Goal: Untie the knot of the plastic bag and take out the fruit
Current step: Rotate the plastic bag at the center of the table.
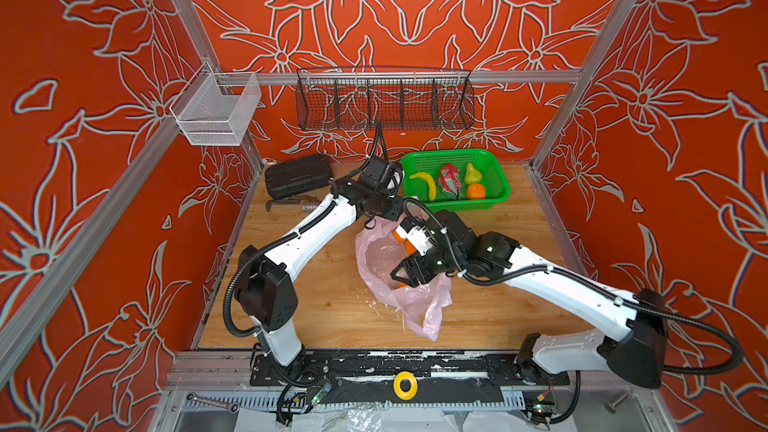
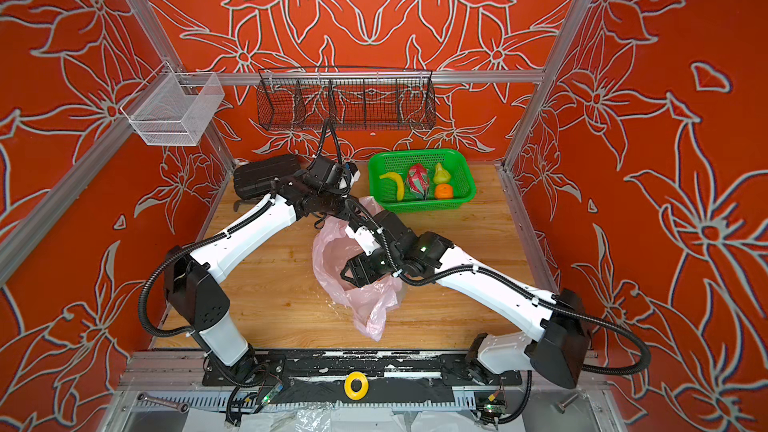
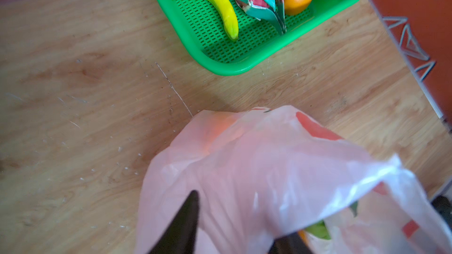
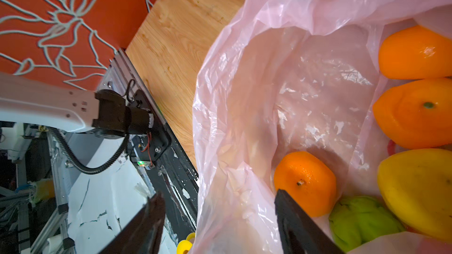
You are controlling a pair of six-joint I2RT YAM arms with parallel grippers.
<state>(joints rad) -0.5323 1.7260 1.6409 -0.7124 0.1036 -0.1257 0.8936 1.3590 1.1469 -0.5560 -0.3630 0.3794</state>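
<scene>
Mid-frame, top views, bag (image 1: 424, 305): laid on the table (image 1: 332, 292) with its mouth spread open; two oranges (image 1: 398, 236) are seen inside, near its upper edge.
Top views, left gripper (image 1: 374, 220): placed at the bag's upper rim in both top views; its fingers cannot be made out there.
Top views, right gripper (image 1: 399, 278): seen inside the bag's mouth, just right of frame centre.
Top views, basket (image 1: 449, 153): placed at the upper right of the table, apart from the bag; a banana (image 1: 428, 184), a dragon fruit (image 1: 449, 182), a pear (image 1: 472, 175) and one orange (image 1: 476, 192) are held in it.
Left wrist view, fingers (image 3: 186, 221): held partway closed on either side of a fold of bag (image 3: 256, 167) film. One finger is mostly covered by the film, so whether the film is clamped cannot be told.
Left wrist view, surroundings: the basket (image 3: 244, 68) is seen beyond the bag, with bare table between them.
Right wrist view, fingers (image 4: 151, 221): spread wide, with nothing held. The bag's wall is straddled, one finger outside and one inside.
Right wrist view, fruit: three oranges, a yellow fruit (image 4: 420, 186) and a bumpy green fruit (image 4: 362, 221) are gathered inside the bag. The nearest orange (image 4: 304, 183) is just beside the inner finger.
</scene>
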